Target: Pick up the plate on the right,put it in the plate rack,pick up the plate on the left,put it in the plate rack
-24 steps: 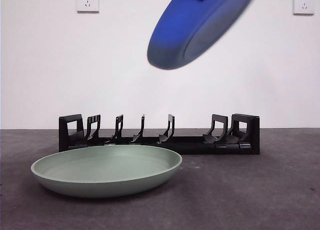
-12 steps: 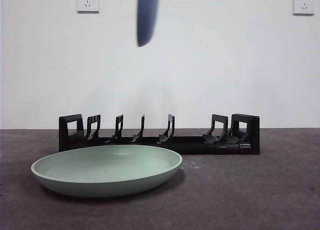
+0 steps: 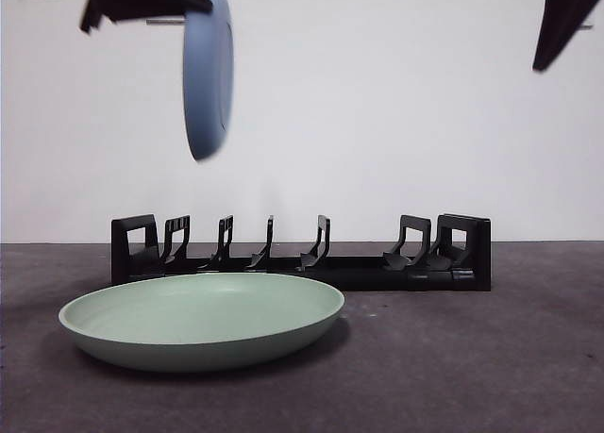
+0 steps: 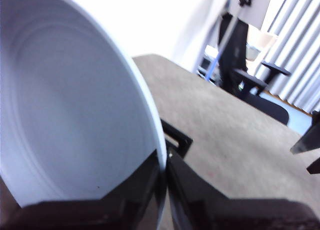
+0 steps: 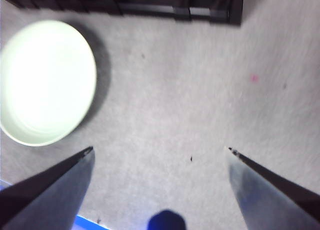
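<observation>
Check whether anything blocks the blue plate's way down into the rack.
Nothing visible does. The left hand holds the blue plate upright, high above the plate rack; only open air shows between them. The green plate lies nearer the camera, on the table.

No readable text, label, brand, number or sign shows in any view. The blue plate, the green plate and the plate rack carry no visible markings, and the tabletop and the wall behind it are plain.
</observation>
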Available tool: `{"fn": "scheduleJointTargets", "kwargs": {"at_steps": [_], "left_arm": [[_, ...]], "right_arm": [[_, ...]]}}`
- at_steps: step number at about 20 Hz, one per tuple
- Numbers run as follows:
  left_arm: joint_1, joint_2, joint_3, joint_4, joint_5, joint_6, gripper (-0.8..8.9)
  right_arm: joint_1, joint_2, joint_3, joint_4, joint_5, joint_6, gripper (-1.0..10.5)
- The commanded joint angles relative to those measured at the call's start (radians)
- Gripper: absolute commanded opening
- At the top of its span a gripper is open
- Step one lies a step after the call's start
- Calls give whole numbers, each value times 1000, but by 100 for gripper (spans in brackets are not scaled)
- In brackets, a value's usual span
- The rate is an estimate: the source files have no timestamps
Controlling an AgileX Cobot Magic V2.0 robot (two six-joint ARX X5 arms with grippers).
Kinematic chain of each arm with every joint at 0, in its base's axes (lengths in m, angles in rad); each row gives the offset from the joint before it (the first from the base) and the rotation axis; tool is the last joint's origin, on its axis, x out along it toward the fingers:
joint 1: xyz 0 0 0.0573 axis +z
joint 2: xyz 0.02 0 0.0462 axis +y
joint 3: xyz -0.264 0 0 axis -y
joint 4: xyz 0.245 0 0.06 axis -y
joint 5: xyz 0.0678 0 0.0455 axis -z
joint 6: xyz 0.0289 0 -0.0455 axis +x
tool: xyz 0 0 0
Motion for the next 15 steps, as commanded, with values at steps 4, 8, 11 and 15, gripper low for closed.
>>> {"fn": "scheduleJointTargets", "kwargs": {"at_steps": [4, 8, 11, 15], "left_arm": [[5, 127, 2, 13, -13, 65, -8], [13, 179, 2, 13, -17, 93, -8], [13, 208, 2, 2, -29, 107, -8], [12, 234, 2, -26, -58, 144, -8]], "right_arm": [[9, -3, -53, 16, -1, 19, 439], [9, -3, -53, 30, 0, 20, 439], [9, -3, -53, 37, 0, 20, 439], [9, -3, -53, 40, 0, 20, 439]]}}
